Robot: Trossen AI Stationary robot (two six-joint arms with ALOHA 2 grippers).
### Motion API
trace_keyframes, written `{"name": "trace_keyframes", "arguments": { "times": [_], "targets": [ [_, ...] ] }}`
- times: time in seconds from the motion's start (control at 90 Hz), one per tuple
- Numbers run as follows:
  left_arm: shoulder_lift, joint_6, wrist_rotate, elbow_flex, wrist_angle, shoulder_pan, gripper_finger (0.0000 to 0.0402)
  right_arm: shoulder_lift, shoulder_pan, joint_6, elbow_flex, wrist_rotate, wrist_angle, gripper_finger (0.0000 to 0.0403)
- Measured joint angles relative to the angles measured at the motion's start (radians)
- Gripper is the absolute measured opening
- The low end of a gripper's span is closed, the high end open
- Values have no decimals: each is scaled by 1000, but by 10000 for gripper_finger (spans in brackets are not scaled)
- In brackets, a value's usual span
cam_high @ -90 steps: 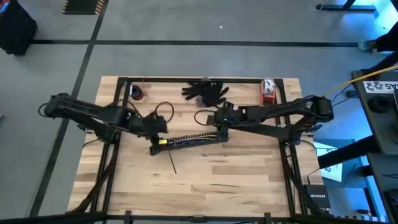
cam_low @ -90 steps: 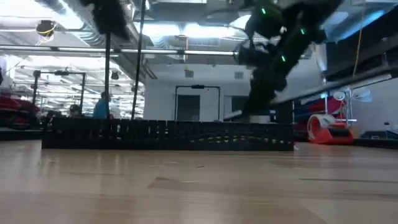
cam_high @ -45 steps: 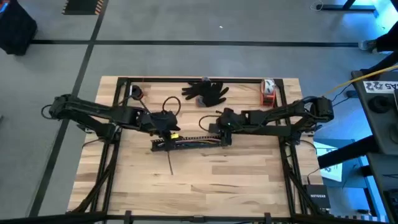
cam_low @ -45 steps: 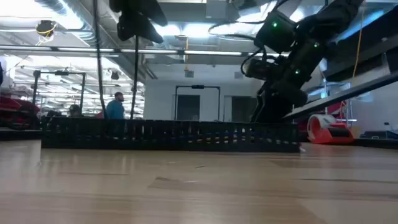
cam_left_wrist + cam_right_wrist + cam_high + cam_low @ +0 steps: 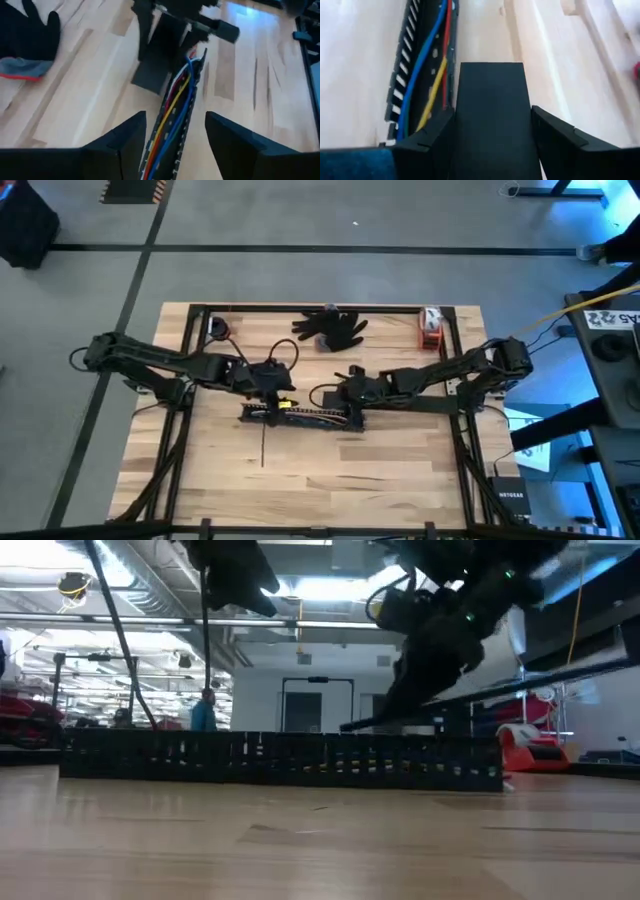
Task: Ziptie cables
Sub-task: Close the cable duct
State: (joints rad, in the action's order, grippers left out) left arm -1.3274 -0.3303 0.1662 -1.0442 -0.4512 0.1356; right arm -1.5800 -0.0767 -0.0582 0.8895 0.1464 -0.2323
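A long black slotted duct (image 5: 300, 415) lies across the middle of the wooden table (image 5: 390, 480). The cables (image 5: 175, 100), blue, yellow, red and white, run along inside it (image 5: 427, 70). My left gripper (image 5: 175, 145) hovers open over the duct's left part (image 5: 272, 388), one finger on each side of it. My right gripper (image 5: 492, 145) is over the duct's right end (image 5: 347, 395), shut on a flat black plate (image 5: 492, 105). A thin dark strip (image 5: 262, 445) reaches from the duct's left part toward the near edge. My right gripper pinches the flat black plate between its two fingers by its long edges (image 5: 527, 120), the fingers lying along it. The plate (image 5: 160, 55) juts forward past the fingertips and slants down beside the duct's right end. Whether it touches the duct, I cannot tell.
Black gloves (image 5: 330, 328) lie at the far edge, a red and white object (image 5: 431, 328) at the far right, a small dark roll (image 5: 219, 330) at the far left. A black frame (image 5: 195, 330) borders the table. A person (image 5: 205, 712) stands in the room behind.
My left gripper has gone toward the table's right, over the duct's left part. My right gripper has gone left and toward the near edge. The duct has turned about: its right end has swung toward the near edge, and it lies about level across the table.
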Motion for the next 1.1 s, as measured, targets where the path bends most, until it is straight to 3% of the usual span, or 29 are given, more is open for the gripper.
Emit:
{"name": "trace_keyframes", "arguments": {
  "times": [0.178, 0.333, 0.522, 0.644, 0.822, 1.0, 1.1],
  "targets": [
    [-81, 86, -32, 24, -6, 0, 198, 76, -1, -21, 23, 98, -165, 221],
    [-209, 168, -66, 24, 22, -18, 198, 127, -1, -107, 23, 182, -205, 221],
    [-307, 211, -174, 23, 131, -96, 198, 140, -2, -204, 23, 183, -215, 222],
    [-339, 246, -190, 23, 138, -139, 198, 140, -4, -239, 23, 183, -220, 227],
    [-379, 330, -296, 24, 155, -156, 198, 140, -2, -245, 23, 185, -194, 226],
    [-408, 357, -263, 23, 155, -130, 195, 140, -2, -245, 23, 208, -180, 226],
    [-427, 356, -197, 24, 128, -127, 170, 140, -2, -245, 23, 212, -179, 226]
  ]
}}
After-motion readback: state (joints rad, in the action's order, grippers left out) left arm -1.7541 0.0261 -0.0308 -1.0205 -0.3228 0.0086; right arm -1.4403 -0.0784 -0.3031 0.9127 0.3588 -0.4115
